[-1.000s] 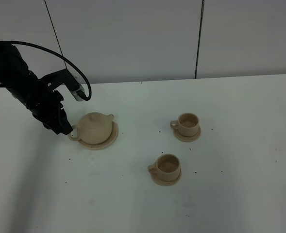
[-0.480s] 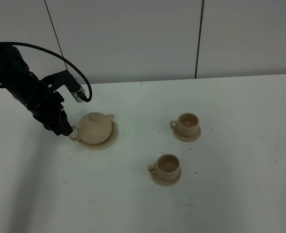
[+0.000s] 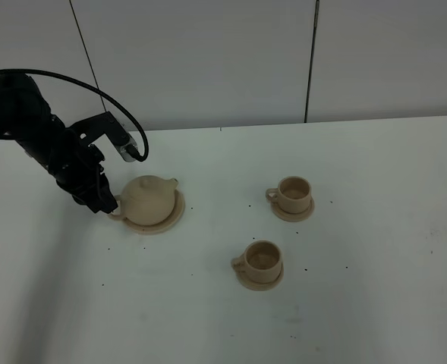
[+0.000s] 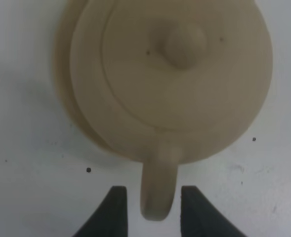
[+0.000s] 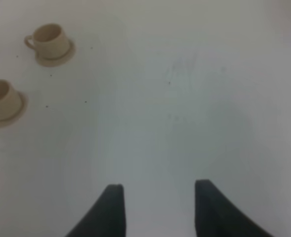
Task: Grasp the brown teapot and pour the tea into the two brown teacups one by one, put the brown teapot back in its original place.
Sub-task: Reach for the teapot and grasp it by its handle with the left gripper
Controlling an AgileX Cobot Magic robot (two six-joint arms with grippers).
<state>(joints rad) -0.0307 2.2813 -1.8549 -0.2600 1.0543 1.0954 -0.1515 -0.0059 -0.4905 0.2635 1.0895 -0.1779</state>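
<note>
The teapot [image 3: 149, 199] sits on its saucer [image 3: 179, 213] on the bench [image 3: 375, 243], the left end effector [image 4: 154, 197] open astride the teapot's handle [image 4: 158, 195] without touching it, a cup [image 3: 294, 193] and a second cup [image 3: 262, 258] well apart from the teapot on the side away from that handle, and the right end effector [image 5: 157, 197] open over the bench.

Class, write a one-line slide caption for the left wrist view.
Open left gripper straddles the handle of the lidded teapot, not yet gripping it; the teapot sits on its saucer.

White table [image 3: 375, 311], scattered dark specks [image 3: 346, 267], pale panelled wall [image 3: 200, 61]
</note>
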